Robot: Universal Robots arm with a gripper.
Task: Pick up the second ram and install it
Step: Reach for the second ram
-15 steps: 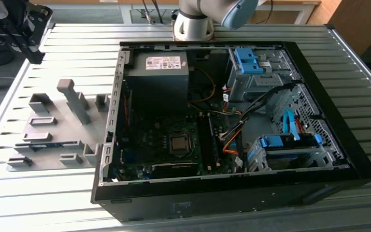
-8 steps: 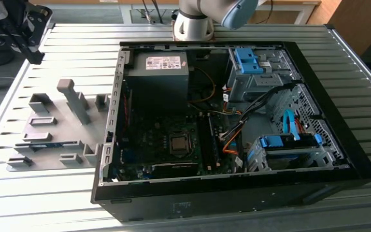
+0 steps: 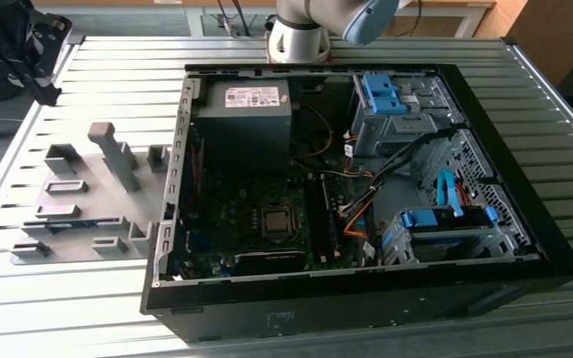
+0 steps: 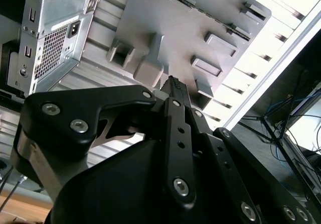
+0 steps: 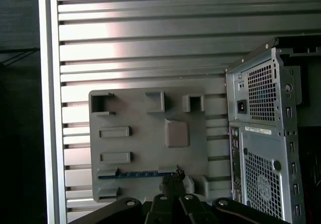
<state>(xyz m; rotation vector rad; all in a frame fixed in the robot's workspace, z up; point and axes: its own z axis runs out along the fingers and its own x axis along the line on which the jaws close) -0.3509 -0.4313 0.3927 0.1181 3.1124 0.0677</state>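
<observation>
Gripper [image 5: 173, 178] closed and empty; second ram [image 5: 138, 174] in fixture plate [image 5: 145, 153]
In both wrist views the black metal gripper linkage stood nearest, jaws together on nothing. Beyond it, in the first wrist view, the thin blue-green second ram sat in a slot of the matte grey plate on the ribbed aluminium table [image 5: 150, 43]. The exterior view added the open computer case [image 3: 540, 231] interior: a power supply [image 3: 242, 130] bore a white label [image 3: 251, 97], print unreadable

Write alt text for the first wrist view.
A thin blue-green RAM stick sits in a grey plastic fixture plate on a slatted metal table. The black end effector is nearest the stick's end; a grey computer case stands beside the plate.
</observation>
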